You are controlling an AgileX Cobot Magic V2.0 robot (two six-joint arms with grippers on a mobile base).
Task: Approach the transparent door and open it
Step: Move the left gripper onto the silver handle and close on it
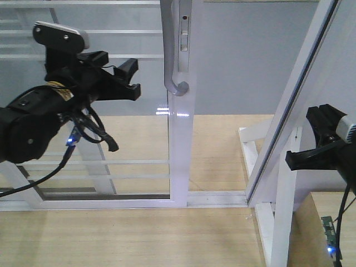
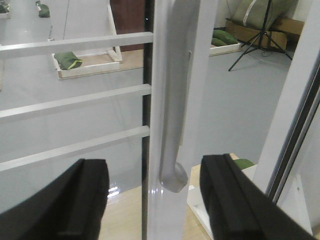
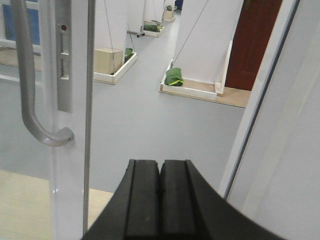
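Facing the transparent door (image 1: 181,144) head-on, the robot holds both arms up in front of it. The door fills the centre and left of the front view. Its white stile runs down to the floor track (image 1: 111,201), and thin paired white bars (image 1: 111,56) cross the glass to the left. A curved grey pull handle (image 1: 168,50) runs down the stile and hooks back into it at about the height of the left tool. A narrow lock plate (image 1: 184,33) sits just beside it on the right.

The left tool (image 1: 133,78) is spread wide and has hold of nothing. In the front view it hovers to the left of the handle, near it but apart. In the left wrist view its two black fingers (image 2: 75,200) stand on either side of the stile. The handle's lower bend (image 2: 173,177) lies between them and farther off, with no contact.

The right tool (image 1: 293,159) sits low on the right beside a slanted white frame (image 1: 286,105), well apart from the handle. In the right wrist view its fingers (image 3: 145,200) press flat together with nothing between them.

Beyond the glass lie green bags (image 2: 67,60) in white-rimmed trays, a tripod (image 2: 269,20) and a dark red door (image 3: 255,40).
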